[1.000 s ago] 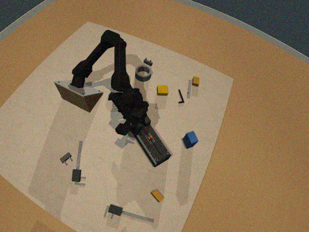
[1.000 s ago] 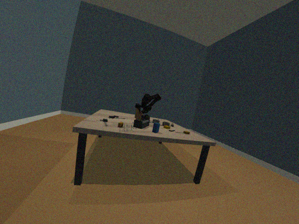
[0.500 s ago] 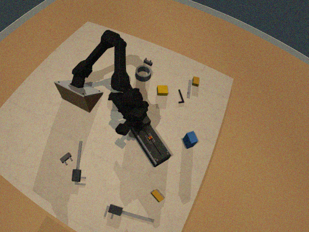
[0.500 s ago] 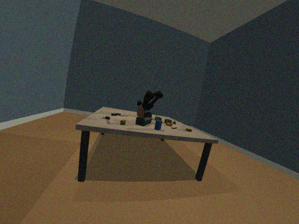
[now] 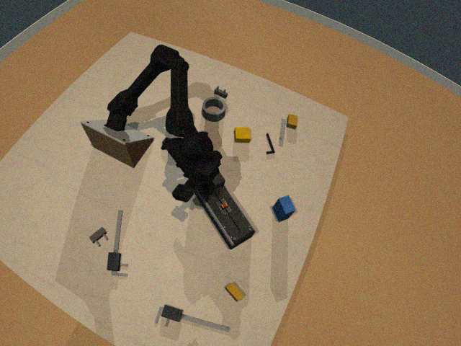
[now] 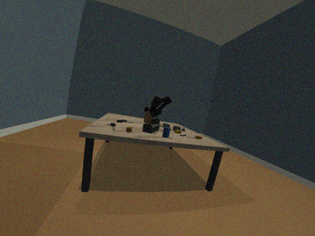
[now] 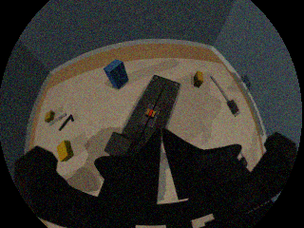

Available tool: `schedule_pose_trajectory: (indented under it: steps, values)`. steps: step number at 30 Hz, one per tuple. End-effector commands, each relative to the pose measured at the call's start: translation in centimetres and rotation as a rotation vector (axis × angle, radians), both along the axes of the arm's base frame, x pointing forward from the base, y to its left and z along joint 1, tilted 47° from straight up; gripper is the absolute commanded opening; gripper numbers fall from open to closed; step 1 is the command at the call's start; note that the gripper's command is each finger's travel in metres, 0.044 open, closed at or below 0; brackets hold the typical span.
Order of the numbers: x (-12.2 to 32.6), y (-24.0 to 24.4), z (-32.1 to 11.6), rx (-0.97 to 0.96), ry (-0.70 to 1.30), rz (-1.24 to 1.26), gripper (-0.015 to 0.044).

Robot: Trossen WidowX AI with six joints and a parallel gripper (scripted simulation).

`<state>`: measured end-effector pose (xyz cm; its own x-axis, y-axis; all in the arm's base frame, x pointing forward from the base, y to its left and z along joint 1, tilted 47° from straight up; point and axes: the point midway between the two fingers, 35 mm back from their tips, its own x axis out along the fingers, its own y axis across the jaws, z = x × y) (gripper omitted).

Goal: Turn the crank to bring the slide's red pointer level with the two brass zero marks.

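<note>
The machine is a long dark box with a slot along its top. Its red pointer sits in the slot close to the yellowish brass marks. The frames are too coarse to tell whether it is exactly level with them. My gripper is shut, its fingertips together over the machine's near end in the wrist view. The arm and fingers cover that end in both the wrist view and the top view. The crank and its handle cannot be made out, and no handle shows between the fingers.
A dark squarish part stands at the machine's near end. A blue block stands beside the machine. Yellow blocks, a grey ring, a black L-shaped piece and caliper-like tools lie around.
</note>
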<state>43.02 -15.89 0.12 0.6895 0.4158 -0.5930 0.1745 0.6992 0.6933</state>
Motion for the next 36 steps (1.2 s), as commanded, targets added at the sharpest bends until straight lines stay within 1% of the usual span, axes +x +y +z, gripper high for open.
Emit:
schedule_pose_trajectory:
  steps: [1, 14, 15, 16, 32, 33, 36]
  values:
    - [-0.01, -0.02, 0.00, 0.000, 0.000, 0.000, 0.0079]
    - [-0.01, -0.02, 0.00, 0.000, 0.000, 0.000, 0.0420]
    - [-0.01, -0.02, 0.00, 0.000, 0.000, 0.000, 0.0440]
    - [-0.01, -0.02, 0.00, 0.000, 0.000, 0.000, 0.0440]
    - [-0.01, -0.02, 0.00, 0.000, 0.000, 0.000, 0.0020]
    - [-0.01, -0.02, 0.00, 0.000, 0.000, 0.000, 0.0000]
    - [-0.01, -0.02, 0.00, 0.000, 0.000, 0.000, 0.0000]
